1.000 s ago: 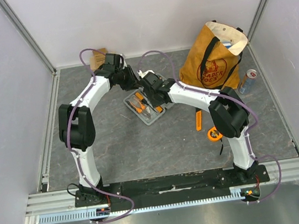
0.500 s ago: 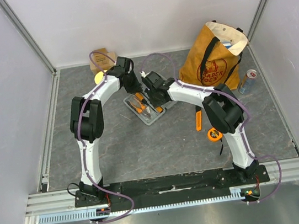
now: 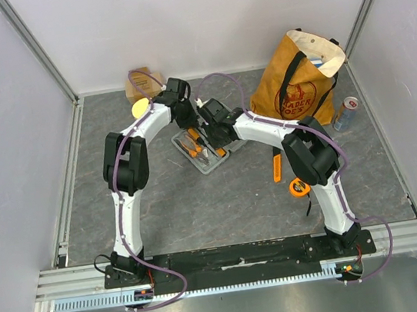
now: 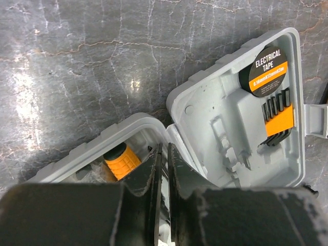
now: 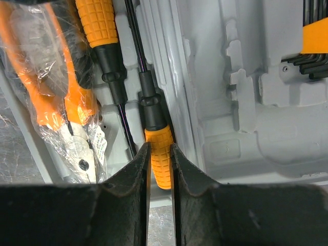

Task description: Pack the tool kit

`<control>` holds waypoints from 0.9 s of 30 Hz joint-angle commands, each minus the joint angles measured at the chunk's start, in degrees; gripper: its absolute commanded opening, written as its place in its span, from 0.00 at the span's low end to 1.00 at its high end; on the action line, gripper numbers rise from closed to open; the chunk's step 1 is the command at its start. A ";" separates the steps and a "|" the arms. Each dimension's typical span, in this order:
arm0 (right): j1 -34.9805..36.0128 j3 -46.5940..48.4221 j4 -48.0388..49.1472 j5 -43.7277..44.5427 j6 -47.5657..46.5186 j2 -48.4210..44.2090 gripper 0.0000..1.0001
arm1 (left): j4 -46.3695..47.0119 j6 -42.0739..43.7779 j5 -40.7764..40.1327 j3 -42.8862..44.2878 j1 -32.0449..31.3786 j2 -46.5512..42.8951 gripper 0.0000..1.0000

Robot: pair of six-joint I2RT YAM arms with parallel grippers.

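Note:
The tool kit's grey case [image 3: 211, 160] lies open in the middle of the table. In the left wrist view its lid [image 4: 230, 138] holds a roll of electrical tape [image 4: 264, 72] and hex keys [image 4: 277, 115]. My left gripper [image 4: 164, 149] stands at the hinge side beside an orange handle [image 4: 122, 159], its jaws closed to a thin slit on the case's edge. My right gripper [image 5: 160, 145] is closing on the orange handle of a screwdriver [image 5: 160, 166] lying in the slot next to the hinge. A second screwdriver [image 5: 97, 20] and bagged pliers [image 5: 66, 102] lie in the base.
An orange-brown tote bag [image 3: 297, 81] stands at the back right with a can [image 3: 348, 113] beside it. An orange tool [image 3: 277, 168] and a tape measure [image 3: 300, 186] lie right of the case. A cardboard box [image 3: 144, 82] and a yellow disc [image 3: 140, 107] sit at the back left.
My left arm has come down at the case's back edge, uncovering more of the cardboard box. Both grippers' jaws have narrowed. The right arm has barely moved.

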 commanded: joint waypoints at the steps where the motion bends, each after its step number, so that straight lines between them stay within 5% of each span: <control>1: 0.06 0.62 0.92 -0.68 0.09 1.38 0.24 | -2.07 -1.30 -2.25 2.63 -0.85 1.88 0.14; 27: -0.11 0.26 1.00 -0.15 1.32 1.56 0.22 | -4.53 -2.36 -4.18 2.46 -1.03 -2.16 0.11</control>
